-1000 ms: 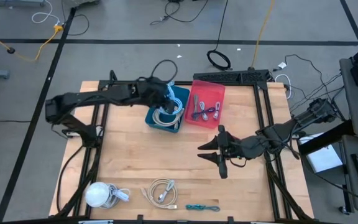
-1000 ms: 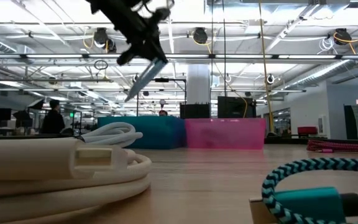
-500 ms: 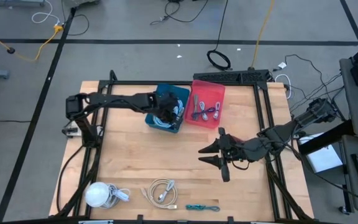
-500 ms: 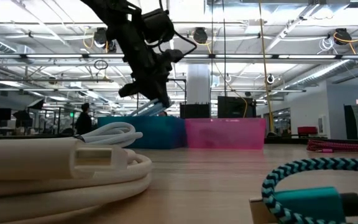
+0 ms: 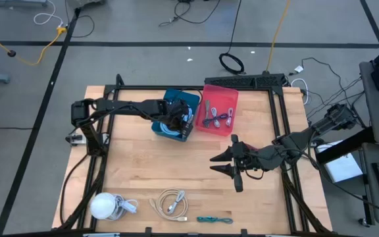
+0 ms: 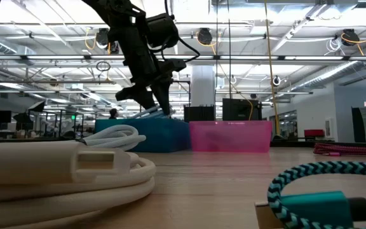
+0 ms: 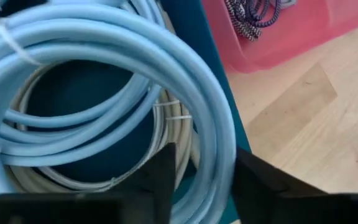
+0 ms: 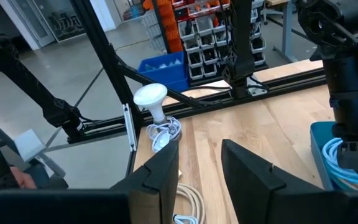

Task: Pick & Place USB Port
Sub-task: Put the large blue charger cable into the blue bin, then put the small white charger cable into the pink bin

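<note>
The left end effector (image 5: 176,118) is dipped into the small blue plastic bin (image 5: 191,102), close to the bin wall that sits beside the pink plastic bin (image 5: 232,97). Its fingers (image 7: 161,177) are parted around a coiled pale blue cable (image 7: 185,81), which lies in the blue bin on top of a cream cable (image 7: 166,134). Whether the cable is squeezed cannot be told. Little room is left between the coil and the bin wall.

The right end effector (image 5: 224,166) is held out high over bare wooden tabletop (image 5: 143,164), spread wide and holding nothing. Open wood is seen all around it. Well apart from it, near the tabletop's edge, a white coiled cable (image 5: 171,203), a thin teal cable (image 5: 214,219) and a white bulb-shaped thing (image 5: 102,205) are seen.
</note>
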You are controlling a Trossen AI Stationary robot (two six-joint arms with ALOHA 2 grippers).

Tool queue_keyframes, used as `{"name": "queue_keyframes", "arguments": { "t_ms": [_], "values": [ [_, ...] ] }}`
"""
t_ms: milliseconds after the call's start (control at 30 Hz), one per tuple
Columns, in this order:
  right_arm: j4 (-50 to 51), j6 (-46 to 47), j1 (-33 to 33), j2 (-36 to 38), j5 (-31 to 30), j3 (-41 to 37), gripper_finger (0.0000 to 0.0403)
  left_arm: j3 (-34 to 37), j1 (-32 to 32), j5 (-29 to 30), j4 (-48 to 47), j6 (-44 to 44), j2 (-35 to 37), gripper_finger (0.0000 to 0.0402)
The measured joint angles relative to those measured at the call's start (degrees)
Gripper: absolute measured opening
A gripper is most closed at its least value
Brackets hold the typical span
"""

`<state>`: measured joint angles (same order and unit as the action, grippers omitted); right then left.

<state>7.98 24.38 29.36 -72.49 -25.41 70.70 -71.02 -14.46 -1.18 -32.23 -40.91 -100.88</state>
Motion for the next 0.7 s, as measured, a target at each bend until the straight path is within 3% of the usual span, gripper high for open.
{"name": "queue_keyframes", "arguments": {
  "t_ms": [233, 467, 600, 700],
  "values": [
    [0.03, 0.02, 0.0, 0.0, 0.11, 0.0, 0.0117, -0.71, 0.39, 3.82, -1.72, -0.23, 2.04, 0.0209],
    [0.51, 0.39, 0.0, 0.0, 0.17, 0.02, 0.0117, -8.9, -0.45, 10.68, -12.14, 4.4, 7.3, 0.0224],
    [0.52, 0.46, 0.0, 0.0, 0.23, 0.02, 0.0117, -13.74, 2.26, 6.63, -13.9, 7.29, 11.64, 0.0224],
    [0.67, 0.85, 0.0, 0.0, 0.42, 0.02, 0.0117, -15.09, 8.89, 2.11, -13.88, 7.43, 15.2, 0.0225]
  ]
}}
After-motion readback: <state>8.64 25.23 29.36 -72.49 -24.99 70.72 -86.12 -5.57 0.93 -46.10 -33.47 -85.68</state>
